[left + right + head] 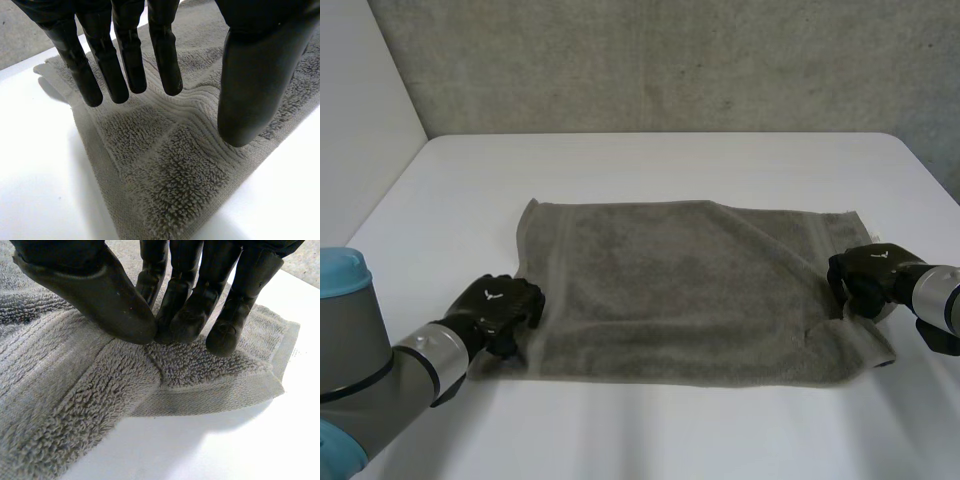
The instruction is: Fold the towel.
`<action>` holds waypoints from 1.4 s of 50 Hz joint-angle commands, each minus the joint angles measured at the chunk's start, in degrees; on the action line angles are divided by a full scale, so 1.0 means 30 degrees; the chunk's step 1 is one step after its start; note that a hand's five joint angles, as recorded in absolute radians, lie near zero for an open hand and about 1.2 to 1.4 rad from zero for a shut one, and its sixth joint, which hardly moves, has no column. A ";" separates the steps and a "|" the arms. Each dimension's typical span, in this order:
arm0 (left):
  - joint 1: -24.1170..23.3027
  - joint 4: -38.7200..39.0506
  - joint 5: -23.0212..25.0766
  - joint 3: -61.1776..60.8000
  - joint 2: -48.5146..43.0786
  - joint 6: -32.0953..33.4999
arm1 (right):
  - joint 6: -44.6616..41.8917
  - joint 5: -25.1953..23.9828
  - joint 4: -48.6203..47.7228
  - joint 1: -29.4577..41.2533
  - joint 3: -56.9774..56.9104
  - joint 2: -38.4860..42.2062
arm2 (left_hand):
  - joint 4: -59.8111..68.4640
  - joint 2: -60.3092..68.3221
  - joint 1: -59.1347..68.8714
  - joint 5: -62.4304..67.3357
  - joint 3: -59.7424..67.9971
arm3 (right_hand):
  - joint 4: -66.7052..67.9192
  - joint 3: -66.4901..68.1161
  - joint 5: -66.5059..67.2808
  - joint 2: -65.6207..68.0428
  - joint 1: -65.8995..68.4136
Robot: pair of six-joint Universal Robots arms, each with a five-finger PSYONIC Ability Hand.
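The grey towel lies spread flat in the middle of the white worktop. The left hand is at the towel's near left corner, released: its fingers hang straight over the pile, thumb held apart. The right hand is at the towel's right edge, by the near corner, thumb and fingers pinching a raised crease of the cloth
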 commanded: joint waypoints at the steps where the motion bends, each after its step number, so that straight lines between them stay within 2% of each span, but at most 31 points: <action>1: 0.0149 0.0003 -0.0048 -0.0023 -0.0113 0.0018 | -0.0063 0.0000 0.0000 -0.0001 -0.0002 0.0000 | -0.0148 -0.0124 -0.0046 -0.0037 -0.0128 | 0.1075 0.0959 0.1014 0.1703 0.1463; 12: 0.0178 0.0003 -0.0194 0.0386 -0.1137 0.0047 | -0.0093 0.0000 0.0000 0.0028 0.0026 0.0029 | 0.1194 0.1219 0.1296 0.1305 0.1214 | 0.1075 0.0959 0.1014 0.1703 0.1463; 14: 0.0178 -0.0026 -0.0194 0.0533 -0.1227 0.0047 | -0.0093 -0.0029 0.0000 0.0028 0.0027 0.0029 | 0.2770 0.2794 0.2872 0.2880 0.2789 | 0.1075 0.0959 0.1014 0.1703 0.1463; 15: 0.0178 -0.0055 -0.0223 0.0649 -0.1256 0.0018 | -0.0093 -0.0029 0.0000 -0.0001 0.0027 0.0029 | 0.5601 0.5625 0.5703 0.5711 0.5621 | 0.1075 0.0959 0.1014 0.1703 0.1463; 16: 0.0178 -0.0056 -0.0224 0.0650 -0.1256 0.0018 | -0.0093 -0.0029 0.0000 -0.0001 0.0027 0.0029 | 0.5629 0.5654 0.5731 0.5740 0.5649 | 0.1075 0.0959 0.1014 0.1703 0.1463; 18: 0.0294 -0.0026 -0.0195 0.0738 -0.1227 -0.0011 | -0.0093 -0.0029 0.0000 0.0028 0.0027 0.0029 | 1.0709 1.0734 1.0811 1.0820 1.0729 | 0.1075 0.0959 0.1014 0.1703 0.1463; 19: 0.0295 -0.0026 -0.0194 0.0738 -0.1227 -0.0012 | -0.0093 -0.0029 0.0000 0.0028 0.0027 0.0029 | 1.0732 1.0756 1.0834 1.0842 1.0751 | 0.1075 0.0959 0.1014 0.1703 0.1463; 21: 0.0558 -0.0055 -0.0165 0.0738 -0.1169 -0.0070 | -0.0093 -0.0029 0.0000 0.0028 0.0027 0.0029 | 1.4966 1.4990 1.5068 1.5077 1.4986 | 0.1075 0.0959 0.1014 0.1703 0.1463; 33: 0.0530 -0.0085 -0.0048 0.0416 -0.0875 -0.0158 | 0.0025 -0.0029 0.0059 0.0028 -0.0003 -0.0059 | 1.4986 1.5010 1.5088 1.5096 1.5006 | 0.1075 0.0959 0.1014 0.1703 0.1463; 36: 0.0559 -0.0554 -0.0048 0.0387 0.0033 -0.0275 | 0.0025 -0.0059 0.0469 0.0028 -0.0032 -0.0176 | 1.4986 1.5010 1.5088 1.5096 1.5006 | 0.1075 0.0959 0.1014 0.1703 0.1463; 41: 0.0881 -0.2165 0.0128 0.0299 0.2465 -0.0451 | -0.0034 -0.1699 0.2695 -0.0265 -0.0208 -0.1611 | 1.4986 1.5010 1.5088 1.5096 1.5006 | 0.1075 0.0959 0.1014 0.1703 0.1463; 43: 0.1434 -0.3011 0.0507 0.0153 0.4476 -0.0830 | -0.0180 -0.3477 0.4648 -0.1109 -0.0470 -0.2836 | 1.4986 1.5010 1.5088 1.5096 1.5006 | 0.1075 0.0959 0.1014 0.1703 0.1463; 44: 0.1438 -0.3015 0.0509 0.0152 0.4486 -0.0832 | -0.0181 -0.3486 0.4658 -0.1115 -0.0471 -0.2842 | 1.4986 1.5010 1.5088 1.5096 1.5006 | 0.1075 0.0959 0.1014 0.1703 0.1463; 46: 0.2342 -0.3627 0.1237 0.0123 0.6090 -0.1327 | -0.0355 -0.5148 0.6525 -0.2339 -0.0850 -0.3688 | 1.4986 1.5010 1.5088 1.5096 1.5006 | 0.1075 0.0959 0.1014 0.1703 0.1463; 49: 0.2639 -0.4040 0.1651 0.0123 0.6654 -0.1594 | -0.0679 -0.5918 0.7324 -0.2843 -0.1116 -0.4072 | 1.4986 1.5010 1.5088 1.5096 1.5006 | 0.1075 0.0959 0.1014 0.1703 0.1463; 51: 0.3047 -0.5235 0.2468 0.0152 0.7296 -0.1857 | -0.1727 -0.6677 0.8636 -0.3572 -0.1524 -0.4598 | 1.4986 1.5010 1.5088 1.5096 1.5006 | 0.1075 0.0959 0.1014 0.1703 0.1463; 57: 0.3489 -0.7146 0.3438 0.0123 0.7621 -0.1887 | -0.4311 -0.6768 1.0606 -0.4191 -0.1555 -0.4629 | 1.4986 1.5010 1.5088 1.5096 1.5006 | 0.1075 0.0959 0.1014 0.1703 0.1463; 62: 0.3634 -0.7996 0.3966 -0.0373 0.7476 -0.1711 | -0.8433 -0.5892 1.3003 -0.4103 -0.0505 -0.3783 | 1.4986 1.5010 1.5088 1.5096 1.5006 | 0.1075 0.0959 0.1014 0.1703 0.1463; 68: 0.3928 -0.7702 0.3966 -0.0463 0.6537 -0.1681 | -0.9380 -0.4512 1.2979 -0.3986 0.0056 -0.2637 | 1.4986 1.5010 1.5088 1.5096 1.5006 | 0.1075 0.0959 0.1014 0.1703 0.1463; 70: 0.4191 -0.7264 0.3908 -0.0143 0.4992 -0.1652 | -0.9380 -0.3841 1.2308 -0.3811 0.0202 -0.1967 | 1.4986 1.5010 1.5088 1.5096 1.5006 | 0.1075 0.0959 0.1014 0.1703 0.1463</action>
